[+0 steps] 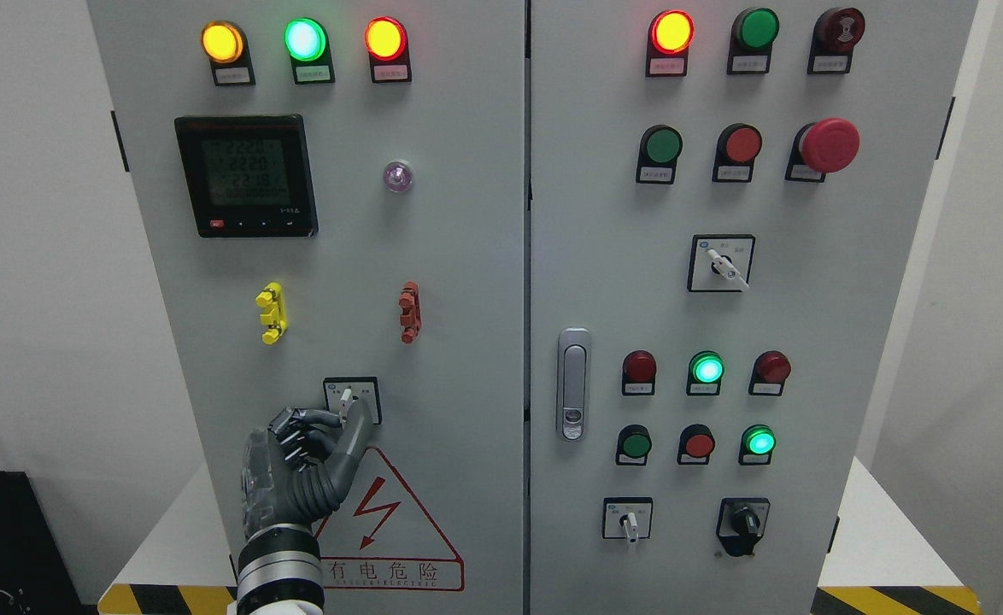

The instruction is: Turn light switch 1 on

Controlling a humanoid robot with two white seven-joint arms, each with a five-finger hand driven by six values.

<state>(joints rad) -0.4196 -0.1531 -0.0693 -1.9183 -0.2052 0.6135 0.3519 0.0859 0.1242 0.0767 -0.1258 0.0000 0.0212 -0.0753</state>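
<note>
A small rotary light switch [352, 398] with a white lever knob [346, 396] sits in a black-framed square plate low on the left cabinet door [467, 282]. My left hand [349, 417] rises from the lower left and reaches this switch. Its thumb [360, 427] lies against the knob's right side, and the index finger [320, 417] closes in from the left, so the hand is pinched on the knob's lower part. The other fingers are curled below. The lever points up and slightly left. My right arm does not show.
A red warning triangle [386, 530] is just below the hand. Above are a yellow clip [271, 313], a red clip [410, 312], a digital meter [246, 175] and lit indicator lamps. The right door carries a latch handle [573, 384], buttons and further selector switches [721, 263].
</note>
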